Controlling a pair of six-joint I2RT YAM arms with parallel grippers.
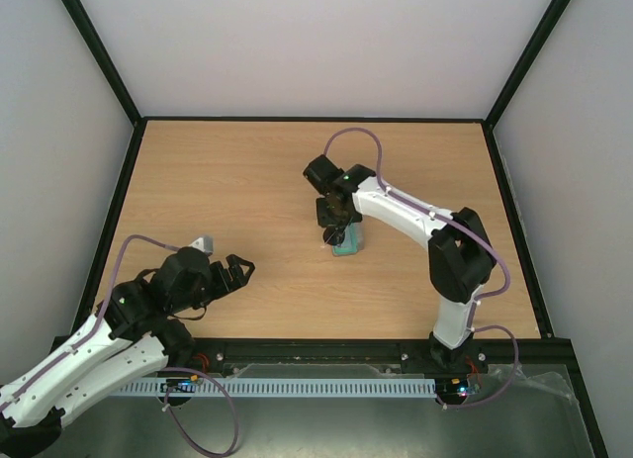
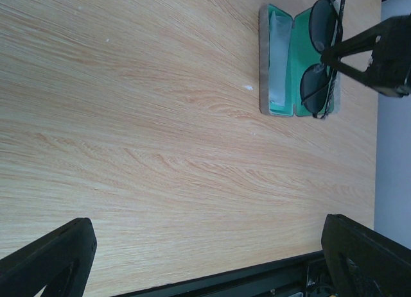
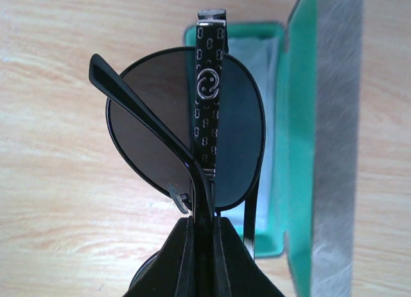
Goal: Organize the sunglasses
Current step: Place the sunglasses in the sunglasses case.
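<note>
The right pincer [image 3: 202, 228] is shut tight on the sunglasses [image 3: 160, 130]. Its two black fingers pinch the thin wire frame between the two lenses. The lenses are round, dark and shiny. Both arms are folded. One arm is wide and black, with rows of tiny silver loops and one round silver sign with curls in it. There are no letters that can be read.

The sunglasses stand on edge, right over one long side of the case [image 3: 298, 149]. I cannot tell if they touch it. The case is open. It is a long box with round corners, grey and a bit sparkly outside, bright green and soft inside. A pale blue cloth [image 3: 255, 59] lies in it.

The case sits near the middle of the surface [image 1: 247, 171], a little toward the right edge. The surface is light wood with wavy lines.

The left pincer [image 2: 207, 226] is wide open and holds nothing. It is by the near left corner, well apart from the case.
</note>
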